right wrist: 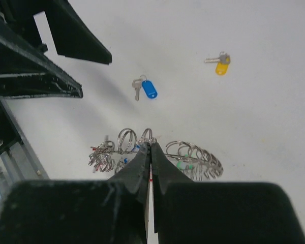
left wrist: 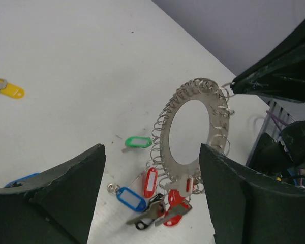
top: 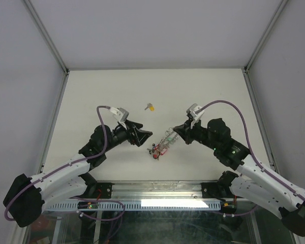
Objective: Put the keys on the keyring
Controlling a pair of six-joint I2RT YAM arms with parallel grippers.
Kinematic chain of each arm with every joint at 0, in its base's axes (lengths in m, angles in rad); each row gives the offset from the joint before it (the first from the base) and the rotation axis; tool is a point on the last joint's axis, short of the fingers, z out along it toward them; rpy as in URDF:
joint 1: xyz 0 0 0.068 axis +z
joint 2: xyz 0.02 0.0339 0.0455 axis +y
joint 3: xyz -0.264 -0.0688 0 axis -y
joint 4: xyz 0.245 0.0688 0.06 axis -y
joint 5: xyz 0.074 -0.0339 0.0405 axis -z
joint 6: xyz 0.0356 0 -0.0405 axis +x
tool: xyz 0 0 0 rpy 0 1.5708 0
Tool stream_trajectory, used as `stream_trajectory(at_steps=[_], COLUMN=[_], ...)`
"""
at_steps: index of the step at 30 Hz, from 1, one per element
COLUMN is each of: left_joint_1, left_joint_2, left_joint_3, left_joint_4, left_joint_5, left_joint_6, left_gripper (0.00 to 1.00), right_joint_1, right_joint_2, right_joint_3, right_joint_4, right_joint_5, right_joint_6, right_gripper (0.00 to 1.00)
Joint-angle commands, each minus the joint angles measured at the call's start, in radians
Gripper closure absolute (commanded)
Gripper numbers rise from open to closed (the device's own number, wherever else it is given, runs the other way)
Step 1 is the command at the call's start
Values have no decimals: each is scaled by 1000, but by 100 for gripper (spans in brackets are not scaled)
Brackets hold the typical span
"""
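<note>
The keyring (top: 162, 144) is a flat silver ring fringed with small split rings, keys and red, blue and green tags. It hangs tilted above the white table. My right gripper (top: 174, 130) is shut on its upper rim, where the closed fingertips (right wrist: 150, 145) pinch one small ring of the keyring (right wrist: 190, 158), seen edge-on. My left gripper (left wrist: 151, 148) is open and faces the keyring (left wrist: 169, 152) from the left, with the hanging tags showing between its fingers. A key with a yellow tag (top: 151, 107) (left wrist: 9, 91) (right wrist: 221, 65) lies apart. A key with a blue tag (right wrist: 148, 89) lies near the left fingers.
The table (top: 91, 91) is boxed in by grey walls and metal frame posts (top: 46, 35). A metal rail (top: 157, 189) runs along the near edge by the arm bases. Purple cables (top: 229, 104) loop over both arms.
</note>
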Motion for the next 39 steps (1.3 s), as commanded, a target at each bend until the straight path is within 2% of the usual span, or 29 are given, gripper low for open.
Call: stream_trajectory(at_steps=[1,5,8,11,17,24,31,39], left_joint_1=[-9,-12,-24,-51,-106,-115,-116,-117], left_joint_2=[33,84,112,137,209,235,217,272], left_joint_3=[-27,-23,-47,-88,-76,-60,-51,-34], left_joint_4=[312,387,491,584,601,663,655,663], left_joint_5=[104,186,227,242,254,322,340,343], left_joint_6=[113,186,203,226,296,325,375,399], left_gripper=[27,33,38,39,39,43,48,51], right_joint_1=[-85,-143,-146,-146,-146,-146,-145,-145], right_joint_2=[-48,-51,-77,-87,-96,-94,-72,-35], right_joint_3=[-35,-70,-117,-111,-82,-41,-20,-39], right_joint_4=[221,256,290,252,181,97,106,135], right_joint_5=[-109,-399,-516,-536,-563,-598,-656,-688], right_joint_6=[-75,-135,-225,-281,-314,-357,-364,-371], right_gripper=[100,100,100,100,100,100,100,100])
